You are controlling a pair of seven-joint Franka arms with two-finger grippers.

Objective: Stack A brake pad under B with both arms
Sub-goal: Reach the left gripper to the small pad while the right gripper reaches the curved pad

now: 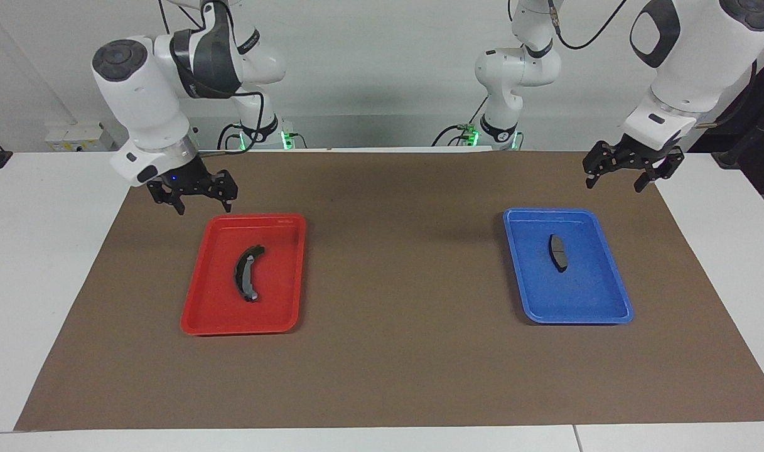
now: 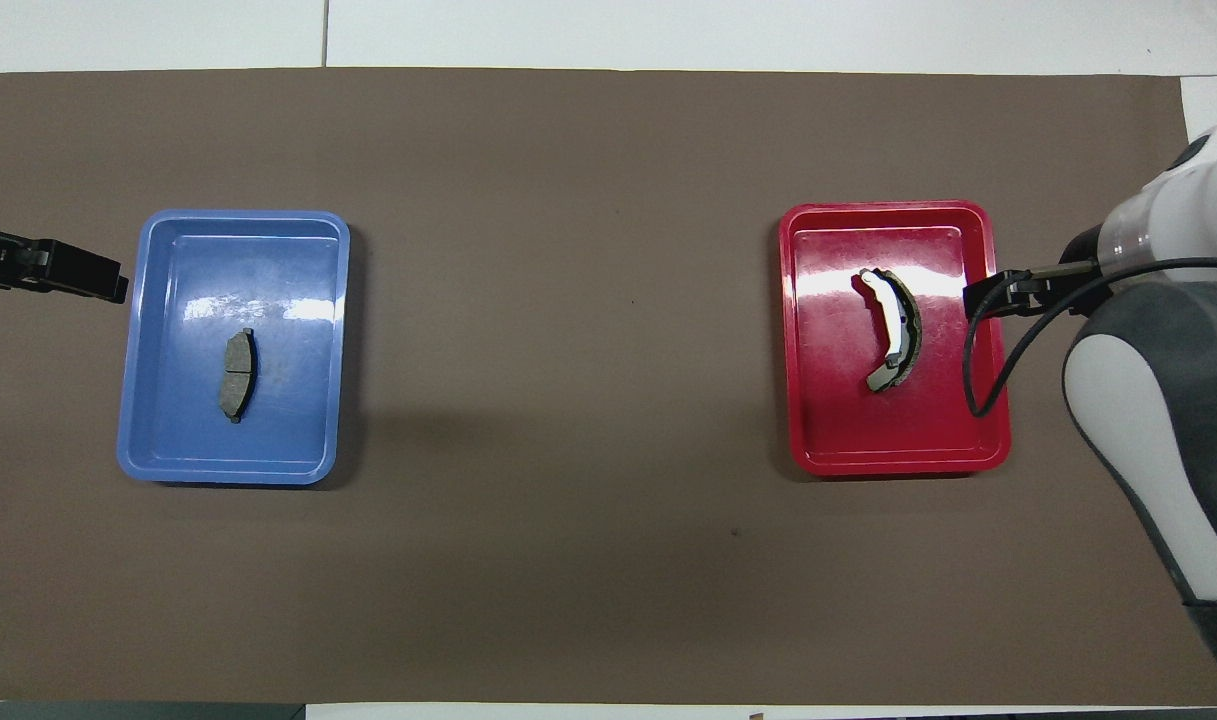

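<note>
Facing view: short dark grey lens-shaped A brake pad [image 1: 557,252] flat in blue plastic tray [image 1: 614,314], below spread-fingered left gripper [image 1: 631,169]; long black crescent B [image 1: 248,273] in red tray [image 1: 199,323] under spread right gripper [image 1: 192,191]; both likely rigid, thin, so pinch across narrow width.

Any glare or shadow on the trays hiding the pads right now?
Overhead view: bright glare streaks on the red tray run into B; milder patches on the blue tray stay clear of A brake pad. Facing view: even light, both pads plain, soft shadows beside the trays.
</note>
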